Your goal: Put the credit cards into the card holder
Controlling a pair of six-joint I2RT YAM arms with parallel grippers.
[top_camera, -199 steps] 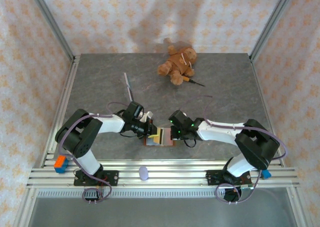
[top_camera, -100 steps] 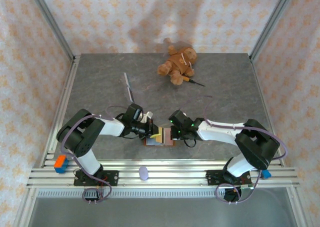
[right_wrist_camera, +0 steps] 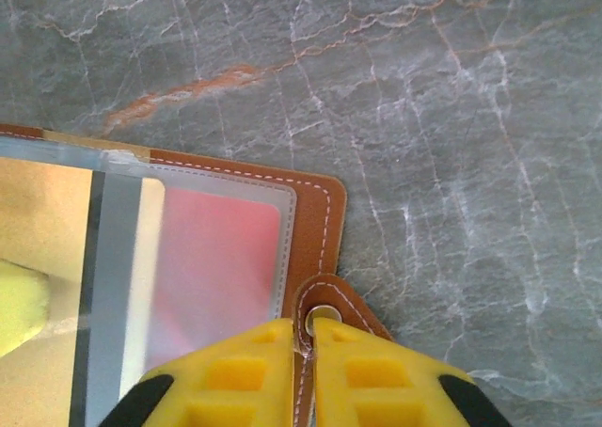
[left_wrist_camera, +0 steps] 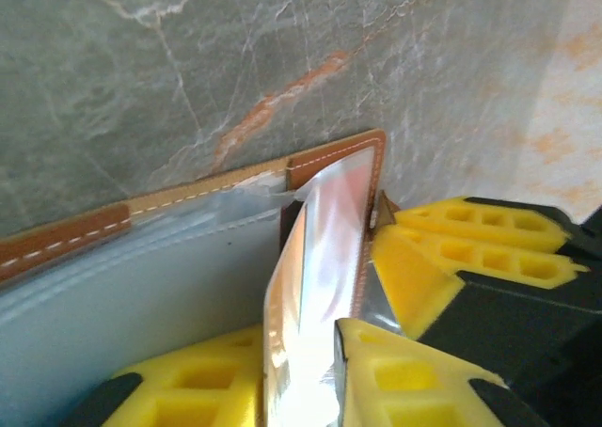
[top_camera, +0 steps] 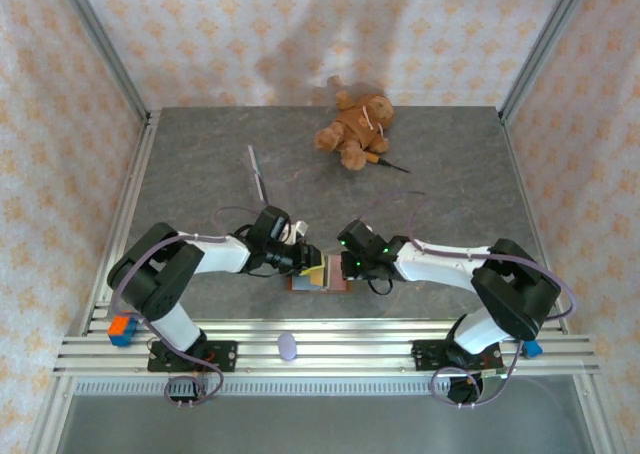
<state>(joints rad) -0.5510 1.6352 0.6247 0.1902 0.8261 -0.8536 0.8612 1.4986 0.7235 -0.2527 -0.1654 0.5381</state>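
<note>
The brown leather card holder point(top_camera: 318, 277) lies open near the table's front edge, between my two grippers. Its right-hand clear pocket holds a pink card point(right_wrist_camera: 218, 258), and a yellowish card point(right_wrist_camera: 42, 215) sits in the pocket to its left. My left gripper point(left_wrist_camera: 301, 389) is open, its yellow fingers slightly apart on either side of an upright clear sleeve point(left_wrist_camera: 320, 258). My right gripper point(right_wrist_camera: 307, 338) is shut on the holder's snap strap point(right_wrist_camera: 329, 307) at the cover's edge. In the top view the left gripper point(top_camera: 300, 262) and the right gripper point(top_camera: 343, 268) nearly face each other over the holder.
A brown teddy bear point(top_camera: 355, 129) lies at the back with a small dark tool point(top_camera: 388, 162) beside it. A thin grey stick point(top_camera: 257, 172) lies at left centre. A purple object point(top_camera: 288, 347) rests on the front rail, and an orange-blue block point(top_camera: 121, 326) sits at the left.
The left gripper's fingers have parted a little around the sleeve. The left arm has shifted slightly. The holder stays where it was.
</note>
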